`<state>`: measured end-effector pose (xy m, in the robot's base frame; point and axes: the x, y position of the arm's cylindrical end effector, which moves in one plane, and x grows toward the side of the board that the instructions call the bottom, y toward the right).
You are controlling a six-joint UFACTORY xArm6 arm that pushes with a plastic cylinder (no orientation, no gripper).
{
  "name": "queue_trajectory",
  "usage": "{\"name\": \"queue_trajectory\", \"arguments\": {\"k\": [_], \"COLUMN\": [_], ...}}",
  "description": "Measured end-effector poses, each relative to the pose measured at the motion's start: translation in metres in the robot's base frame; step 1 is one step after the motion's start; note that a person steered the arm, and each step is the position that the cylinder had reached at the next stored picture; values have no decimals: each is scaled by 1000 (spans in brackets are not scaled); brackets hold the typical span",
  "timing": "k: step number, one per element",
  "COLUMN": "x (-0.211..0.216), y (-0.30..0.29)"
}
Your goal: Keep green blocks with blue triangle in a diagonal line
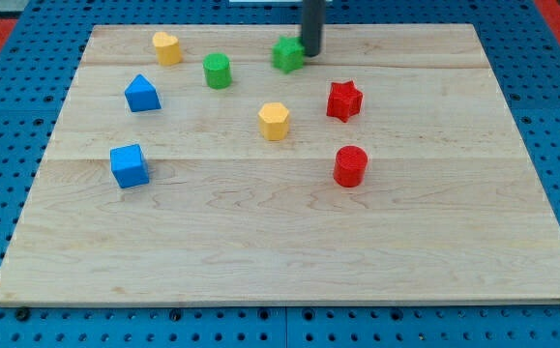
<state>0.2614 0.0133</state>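
- Blue triangle block [142, 94]: lies at the view's upper left of the surface [289, 251], apex pointing toward the view's top. No distinct long axis can be made out.
- Green cylinder [218, 71]: stands upright, to the view's upper right of the blue triangle block, apart from it.
- Green block [287, 54]: sits near the surface's top edge, right of the green cylinder; it is star-shaped.
- My tip [311, 53]: rod end rests just beside the green block's right side, apparently touching. The rod has no hand, so no opening state applies.
- Other items: yellow heart block [167, 47], yellow hexagon block [274, 121], blue cube [130, 165], red star block [343, 101], red cylinder [350, 166].
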Motion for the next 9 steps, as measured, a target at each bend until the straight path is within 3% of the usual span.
{"name": "queue_trajectory", "arguments": {"k": [3, 4, 5, 6, 7, 8, 9], "x": [-37, -33, -31, -2, 8, -19, -6], "y": [-85, -60, 16, -53, -70, -85, -156]}}
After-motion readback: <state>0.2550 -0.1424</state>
